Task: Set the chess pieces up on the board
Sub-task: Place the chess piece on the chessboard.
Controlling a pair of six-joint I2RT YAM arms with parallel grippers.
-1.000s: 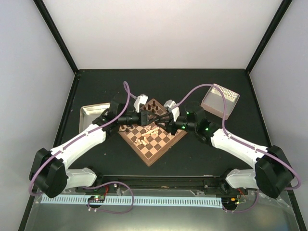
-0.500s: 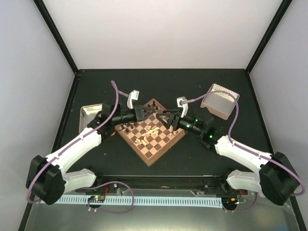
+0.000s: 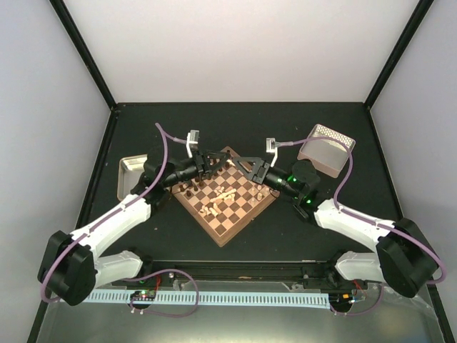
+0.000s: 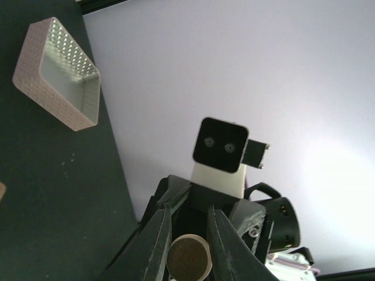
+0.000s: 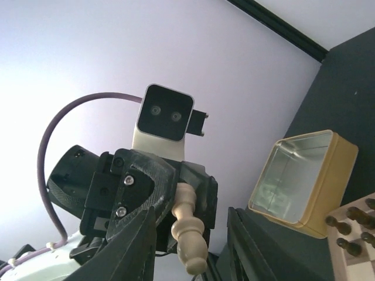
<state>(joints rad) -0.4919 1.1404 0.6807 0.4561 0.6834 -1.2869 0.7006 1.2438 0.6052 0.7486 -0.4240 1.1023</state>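
Fingers of the left gripper were pinched tight on one pale chess piece, whose round end filled the narrow slot between them in the left wrist view. In the right wrist view the piece was a slim cream-tan turned chessman. It had its foot at the gripper end and ran through rings to a rounded head that pointed toward 6 o'clock. The right gripper stood part open and held nothing. Its two fingers framed the piece with a gap on either side, though whether the piece lay between them in depth could not be told.

The two grippers hung in the air tip to tip but apart, over the 12 o'clock corner of the one board. The board was a wooden square of dark and light fields, set as a diamond on the black table. A row of dark pieces stood along its 10 o'clock edge, and a few pale pieces lay toppled near its middle. Both groups were too small to count. One yellowish metal tray sat at 9 o'clock of the board and one pinkish bin at 2 o'clock.
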